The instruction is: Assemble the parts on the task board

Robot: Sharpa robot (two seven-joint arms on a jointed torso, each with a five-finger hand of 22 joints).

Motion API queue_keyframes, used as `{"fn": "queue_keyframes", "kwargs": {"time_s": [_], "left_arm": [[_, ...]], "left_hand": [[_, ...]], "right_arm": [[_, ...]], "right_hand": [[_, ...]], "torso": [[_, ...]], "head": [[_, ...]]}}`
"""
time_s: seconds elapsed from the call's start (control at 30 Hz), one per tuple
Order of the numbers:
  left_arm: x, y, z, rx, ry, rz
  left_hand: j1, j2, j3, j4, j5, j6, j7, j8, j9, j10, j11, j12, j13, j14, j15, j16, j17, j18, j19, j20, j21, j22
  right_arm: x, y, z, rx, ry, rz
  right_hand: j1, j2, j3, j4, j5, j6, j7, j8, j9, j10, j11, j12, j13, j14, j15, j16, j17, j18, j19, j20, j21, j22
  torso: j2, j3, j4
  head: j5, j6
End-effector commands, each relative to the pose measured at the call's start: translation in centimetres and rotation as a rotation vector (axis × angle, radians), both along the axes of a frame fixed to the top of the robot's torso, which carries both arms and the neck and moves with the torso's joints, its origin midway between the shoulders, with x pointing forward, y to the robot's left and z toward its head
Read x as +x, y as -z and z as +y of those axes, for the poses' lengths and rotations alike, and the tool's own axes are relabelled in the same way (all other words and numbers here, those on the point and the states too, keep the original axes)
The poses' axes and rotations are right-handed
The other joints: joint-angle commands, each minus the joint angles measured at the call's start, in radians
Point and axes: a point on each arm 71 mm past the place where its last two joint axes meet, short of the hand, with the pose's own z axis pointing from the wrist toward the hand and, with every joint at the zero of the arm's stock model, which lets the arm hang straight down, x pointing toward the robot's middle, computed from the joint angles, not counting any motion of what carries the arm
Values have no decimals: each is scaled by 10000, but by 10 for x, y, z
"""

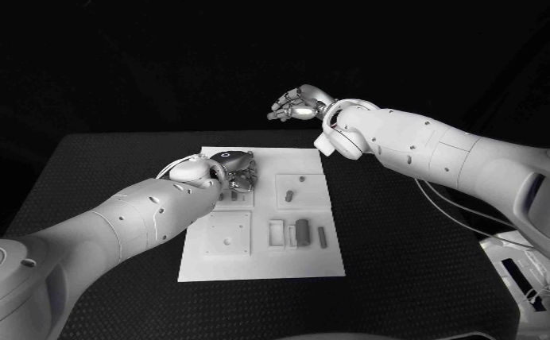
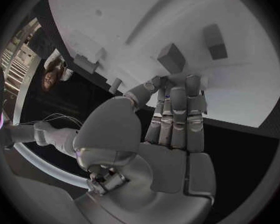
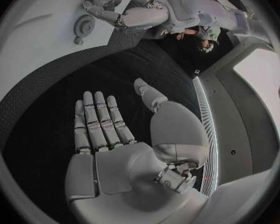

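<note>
Black surface [image 1: 114,165] under me, with the white task board [image 1: 315,264] laid in the middle of it. My left hand [image 1: 233,171] hangs low over the board's far left corner, fingers curled down, thumb close to their tips, and holding nothing that I can see; from its wrist camera the fingertips [image 2: 177,82] stop just short of a small grey block [image 2: 171,57], with a second block [image 2: 214,41] further out beyond it. I cannot tell whether the fingers touch the board. Nearer my body than that hand lie the other parts: a short peg [image 1: 289,195] just beside it, then a row of upright-lying bars [image 1: 303,233] whose long axes run away from me, and a square plate [image 1: 227,234]. My right hand [image 1: 296,105] is raised well behind the board, fingers loosely apart, empty. I judge the left hand far nearer, so the pick falls to it, reaching straight ahead of its fingertips.
</note>
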Motion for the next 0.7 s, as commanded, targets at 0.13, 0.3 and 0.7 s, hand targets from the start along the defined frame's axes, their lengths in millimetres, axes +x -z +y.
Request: {"fn": "queue_keyframes", "kwargs": {"time_s": [0.13, 0.3, 0.7], "left_arm": [[0, 10, 9, 516, -354, 138], [0, 9, 8, 494, -365, -9], [1, 5, 7, 190, -430, -414]], "left_hand": [[276, 87, 291, 10, -13, 229, -66, 152, 26, 281, -87, 165, 100, 167, -81, 77, 3, 550, 148, -58, 65, 228], [312, 148, 389, 13, -13, 451, -163, 286, 59, 495, -187, 314, 189, 277, -178, 85, -10, 527, 246, -123, 103, 225], [311, 287, 502, 9, -12, 745, -296, 462, 102, 799, -345, 511, 339, 546, -336, 79, -40, 489, 483, -264, 173, 215]], "right_arm": [[0, -1, 1, 46, -112, -53], [-1, -1, 1, 56, -131, -50], [-1, -1, 2, 67, -130, -55]], "right_hand": [[53, 26, -54, -4, -18, -90, 532, 38, -17, 69, 23, -60, 8, -73, -26, -13, -20, -131, 83, 7, -72, 21], [53, 27, -55, -3, -18, -90, 532, 39, -18, 71, 23, -64, 8, -73, -27, -12, -23, -132, 84, 6, -75, 25], [50, 29, -57, 0, -18, -89, 532, 42, -20, 76, 22, -71, 8, -73, -28, -9, -29, -133, 87, 5, -84, 32]], "torso": [[1, 4, 2], [3, 3, 0], [-2, -2, 0]], "head": [[-12, -15], [-16, -15], [-29, -17]]}}
